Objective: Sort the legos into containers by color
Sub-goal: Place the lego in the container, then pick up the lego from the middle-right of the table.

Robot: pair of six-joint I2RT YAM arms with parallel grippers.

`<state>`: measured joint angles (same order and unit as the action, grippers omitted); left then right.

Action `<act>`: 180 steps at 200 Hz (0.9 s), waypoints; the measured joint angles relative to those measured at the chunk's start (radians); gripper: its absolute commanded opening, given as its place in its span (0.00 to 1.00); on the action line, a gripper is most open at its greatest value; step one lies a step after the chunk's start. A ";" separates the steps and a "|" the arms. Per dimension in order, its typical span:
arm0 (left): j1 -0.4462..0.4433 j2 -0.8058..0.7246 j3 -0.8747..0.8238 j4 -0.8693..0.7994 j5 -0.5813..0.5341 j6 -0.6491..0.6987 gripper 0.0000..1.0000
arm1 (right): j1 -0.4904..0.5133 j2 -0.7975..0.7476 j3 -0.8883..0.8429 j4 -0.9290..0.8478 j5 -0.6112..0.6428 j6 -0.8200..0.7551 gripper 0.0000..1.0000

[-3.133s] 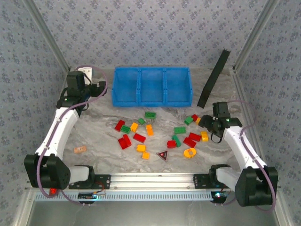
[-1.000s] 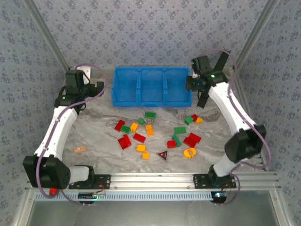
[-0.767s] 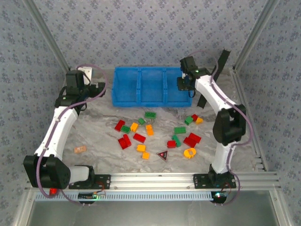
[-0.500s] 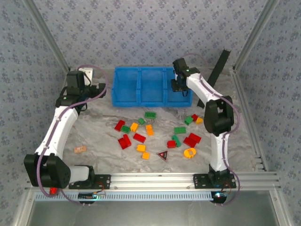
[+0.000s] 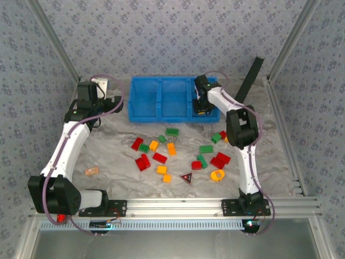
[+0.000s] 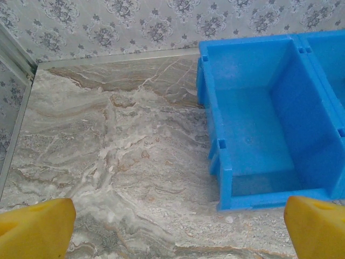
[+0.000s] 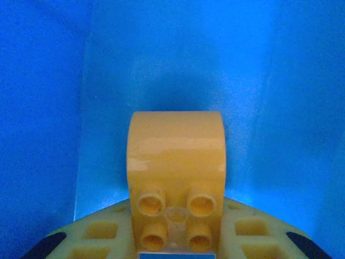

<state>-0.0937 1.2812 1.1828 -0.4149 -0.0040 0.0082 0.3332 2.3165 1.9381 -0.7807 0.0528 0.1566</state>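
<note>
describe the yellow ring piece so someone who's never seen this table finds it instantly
Find the blue tray at the far side of the table; loose bricks lie scattered in front of it. At the near right of that scatter, just right of the dark red triangle, sits the yellow ring, the only round piece with a hole through it.

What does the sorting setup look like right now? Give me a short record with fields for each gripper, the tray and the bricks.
right gripper: shut on a yellow brick, at the tray's right compartment, inside or just above it
left gripper: open, holding nothing, near the tray's left end
tray: blue, three compartments side by side, at the far side of the table
loose bricks: red, green and yellow, scattered on the table in front of the tray
</note>
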 measured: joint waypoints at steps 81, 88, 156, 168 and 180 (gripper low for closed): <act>0.000 0.000 0.000 0.000 0.016 -0.003 0.99 | -0.003 0.001 0.024 -0.039 -0.008 0.007 0.50; 0.000 0.000 0.000 0.000 0.016 -0.006 0.99 | -0.003 -0.007 0.024 -0.046 -0.008 0.006 0.50; 0.000 0.000 0.000 -0.001 0.016 -0.010 0.99 | 0.011 -0.283 -0.056 -0.095 0.016 0.001 0.52; 0.000 0.000 0.000 -0.001 0.016 -0.010 0.99 | 0.013 -0.362 -0.117 -0.101 0.020 0.009 0.52; 0.000 0.000 0.000 -0.001 0.016 -0.010 0.99 | 0.011 -0.433 -0.182 -0.108 0.023 0.018 0.53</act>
<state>-0.0937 1.2808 1.1824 -0.4156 0.0116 -0.0013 0.3443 1.8835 1.7557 -0.8883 0.0753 0.1741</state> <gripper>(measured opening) 0.990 0.524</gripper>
